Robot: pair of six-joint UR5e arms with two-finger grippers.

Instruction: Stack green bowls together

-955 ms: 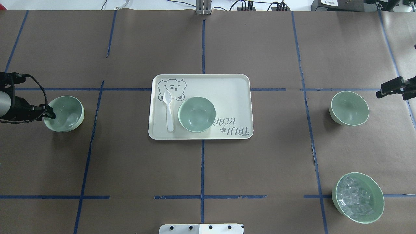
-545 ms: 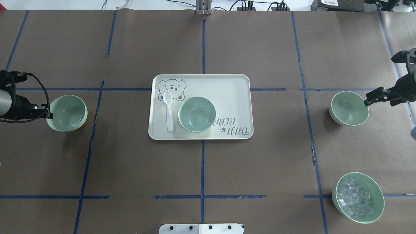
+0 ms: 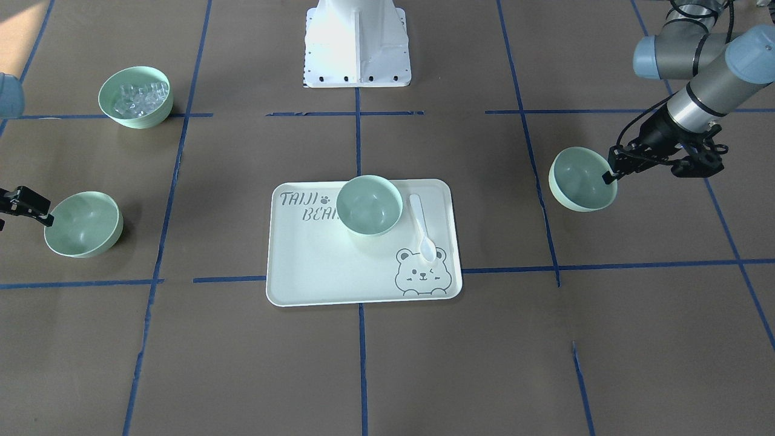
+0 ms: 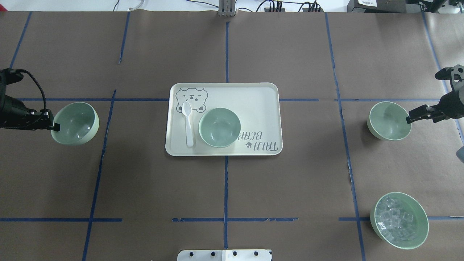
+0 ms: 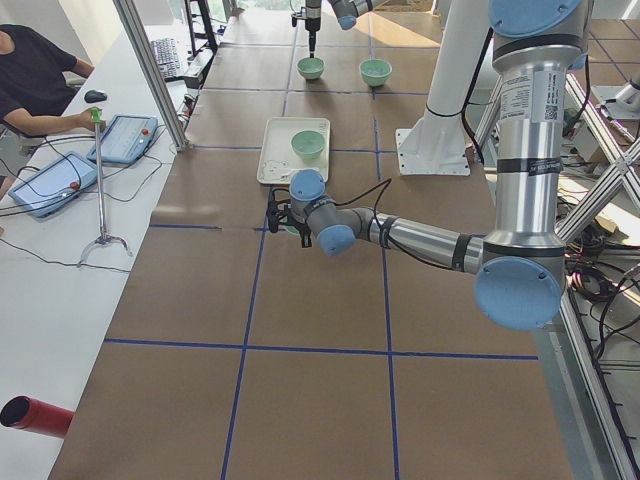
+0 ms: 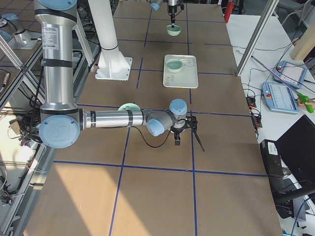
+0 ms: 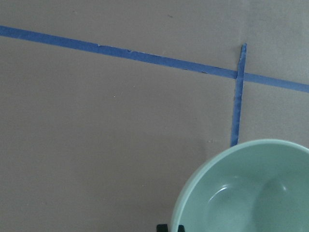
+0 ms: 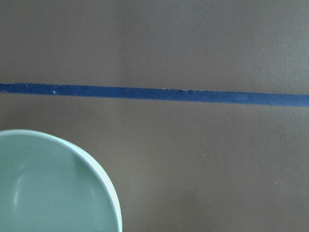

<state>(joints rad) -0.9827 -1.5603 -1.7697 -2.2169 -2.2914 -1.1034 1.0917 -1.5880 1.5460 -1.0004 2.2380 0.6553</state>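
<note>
Brown paper marked with blue tape lines (image 4: 225, 188) covers the table (image 4: 152, 188) in front of you. Nearest the robot's base, on its right, you have the green bowl of clear cubes (image 4: 399, 220), well apart from everything else.

One row further out you'll find all three plain green bowls, none nested yet. The left bowl (image 4: 78, 122) is tilted, its mouth turned away from the tray, and the left gripper (image 4: 55, 126) is pinching its outer rim. The middle bowl (image 4: 219, 127) stands upright on the pale tray (image 4: 257, 98), just beside a white spoon (image 4: 188, 125). The tray's lettering (image 4: 263, 142) reads "TAIJI BEAR" with a paw print, and a bear's face is drawn in the corner by the spoon's head. The right bowl (image 4: 388, 120) rests on the paper with the right gripper (image 4: 409, 119) at its outer rim. It looks close to touching, but its jaws are spread wide open.

At the far edge, black cables (image 4: 275, 5) run past the paper.
</note>
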